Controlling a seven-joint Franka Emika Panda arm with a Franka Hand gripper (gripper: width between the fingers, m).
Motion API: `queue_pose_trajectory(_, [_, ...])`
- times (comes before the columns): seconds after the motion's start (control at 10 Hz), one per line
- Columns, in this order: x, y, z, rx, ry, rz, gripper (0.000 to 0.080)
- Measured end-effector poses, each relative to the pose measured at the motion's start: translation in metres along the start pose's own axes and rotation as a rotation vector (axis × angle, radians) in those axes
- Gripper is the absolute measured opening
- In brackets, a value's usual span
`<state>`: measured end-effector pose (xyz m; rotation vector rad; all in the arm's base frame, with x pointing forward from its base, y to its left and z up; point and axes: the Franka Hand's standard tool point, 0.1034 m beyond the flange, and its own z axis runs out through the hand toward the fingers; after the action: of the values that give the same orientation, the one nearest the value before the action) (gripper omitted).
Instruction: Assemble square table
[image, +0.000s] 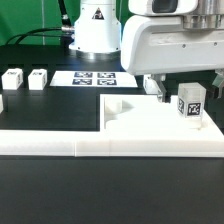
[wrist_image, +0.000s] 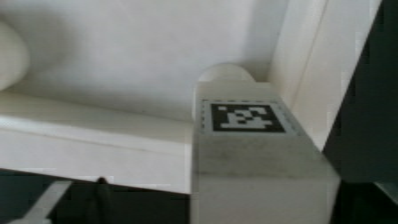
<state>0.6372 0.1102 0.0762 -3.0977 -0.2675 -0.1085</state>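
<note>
The square table's white panel (image: 140, 118) lies flat on the table at the exterior view's right. One white tagged leg (image: 190, 105) stands on the panel near its right edge; in the wrist view that leg (wrist_image: 258, 150) fills the middle, tag facing the camera. My gripper (image: 182, 92) hangs right over this leg, jaws either side of it. In the wrist view the gripper (wrist_image: 231, 205) is open, with a dark gap showing between one finger (wrist_image: 98, 196) and the leg. Two more legs (image: 12, 78) (image: 38, 78) stand at the far left.
The long low white L-shaped rail (image: 60, 146) runs along the panel's front edge and up its right side. The marker board (image: 95, 77) lies behind the panel, in front of the arm's base (image: 93, 30). Another white part (image: 2, 101) sits at the left edge.
</note>
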Motion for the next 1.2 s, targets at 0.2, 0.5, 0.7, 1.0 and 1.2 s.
queue_pose_trajectory(0.2, [0.0000,-0.0007,0.0000,0.002,0.000,0.130,0.0342])
queue_pose_trajectory(0.5, [0.0000,-0.0020,0.0000,0.003,0.000,0.359,0.0290])
queue_pose_trajectory(0.7, [-0.0006,-0.0029,-0.0004,-0.006,-0.004,0.654,0.0290])
queue_pose_trajectory(1.0, [-0.0035,-0.0026,-0.0003,-0.023,-0.017,1.153,0.0290])
queue_pose_trajectory(1.2, [-0.0060,-0.0023,0.0018,-0.001,-0.038,1.482,0.0291])
